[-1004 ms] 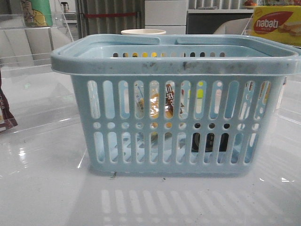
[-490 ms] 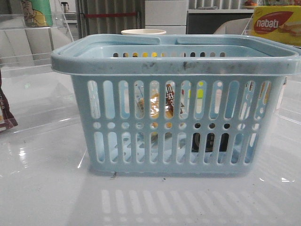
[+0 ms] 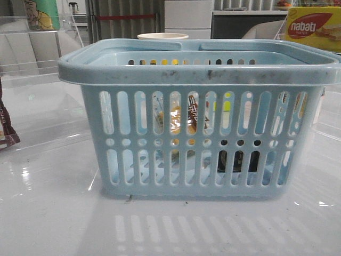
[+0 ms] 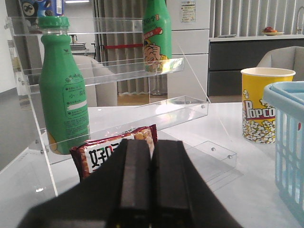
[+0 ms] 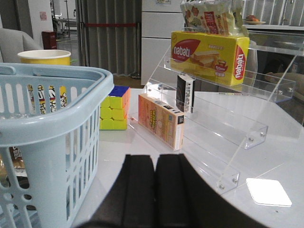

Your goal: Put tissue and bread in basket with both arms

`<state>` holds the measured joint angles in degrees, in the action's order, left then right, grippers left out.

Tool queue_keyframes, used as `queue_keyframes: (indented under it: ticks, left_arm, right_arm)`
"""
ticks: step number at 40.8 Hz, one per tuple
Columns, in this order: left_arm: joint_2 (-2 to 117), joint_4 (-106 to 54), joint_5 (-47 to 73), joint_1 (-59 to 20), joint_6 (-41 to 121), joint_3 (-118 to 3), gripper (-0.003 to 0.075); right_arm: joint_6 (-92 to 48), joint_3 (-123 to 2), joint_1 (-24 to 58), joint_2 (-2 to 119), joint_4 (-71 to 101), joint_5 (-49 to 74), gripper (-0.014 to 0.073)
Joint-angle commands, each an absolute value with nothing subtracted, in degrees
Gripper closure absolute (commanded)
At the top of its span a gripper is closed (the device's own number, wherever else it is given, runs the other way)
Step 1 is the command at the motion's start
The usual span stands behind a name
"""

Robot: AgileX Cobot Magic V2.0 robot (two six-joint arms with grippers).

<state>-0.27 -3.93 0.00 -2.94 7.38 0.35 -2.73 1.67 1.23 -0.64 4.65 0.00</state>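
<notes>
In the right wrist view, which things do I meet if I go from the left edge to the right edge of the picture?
Light blue basket → colourful puzzle cube → orange box lying on its side → small black upright box → yellow nabati box on the clear acrylic shelf.

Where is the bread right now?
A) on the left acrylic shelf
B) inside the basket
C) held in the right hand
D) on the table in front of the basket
B: the bread shows through the slots of the basket; both hands are shut and empty.
</notes>
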Motion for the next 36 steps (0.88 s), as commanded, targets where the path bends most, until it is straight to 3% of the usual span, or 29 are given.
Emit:
queue_keyframes:
  ticks: [1,36]
  left_arm:
    - [-1.24,-4.30,-5.24,-3.21,6.73,0.70,0.0628]
    - [-1.24,-4.30,-5.24,-3.21,6.73,0.70,0.0628]
  right_arm:
    - [-1.81,1.36,1.19,-1.70,3.52,-5.47,0.0537]
    - [-1.48,1.36,-0.11,-1.75,3.52,-5.47,0.0537]
